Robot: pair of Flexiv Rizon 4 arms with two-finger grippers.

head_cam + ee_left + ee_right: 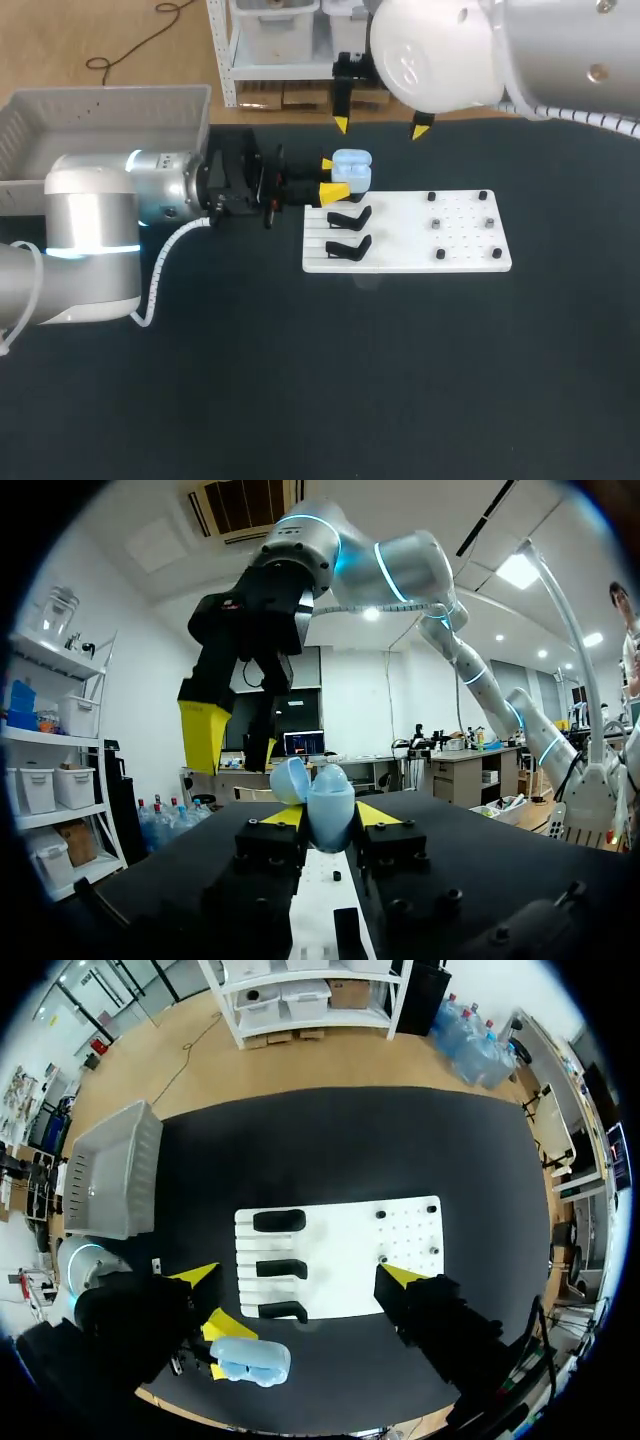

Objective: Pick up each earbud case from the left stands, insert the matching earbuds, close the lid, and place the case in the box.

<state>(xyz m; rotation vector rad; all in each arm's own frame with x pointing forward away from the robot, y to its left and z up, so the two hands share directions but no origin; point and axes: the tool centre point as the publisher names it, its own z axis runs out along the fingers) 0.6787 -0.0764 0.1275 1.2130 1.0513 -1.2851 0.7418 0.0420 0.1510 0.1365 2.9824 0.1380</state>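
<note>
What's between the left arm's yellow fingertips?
A light blue earbud case, clamped from both sides by the left gripper; the left wrist view shows it.

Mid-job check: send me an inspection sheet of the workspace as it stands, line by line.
surface: dark table carrying a white board.
job's things: light-blue earbud case, lid open, held off the board's far edge; three black stands, all empty; grey box at the far left corner.
clutter: small dark pieces on the board's right half, too small to identify.
grippers: left gripper, jaws shut on the case; right gripper, jaws open, high above the table, touching nothing.
cables: pale hose looped along the left arm; ribbed hose on the right arm.
surroundings: nothing seen reaching over the table.
</note>
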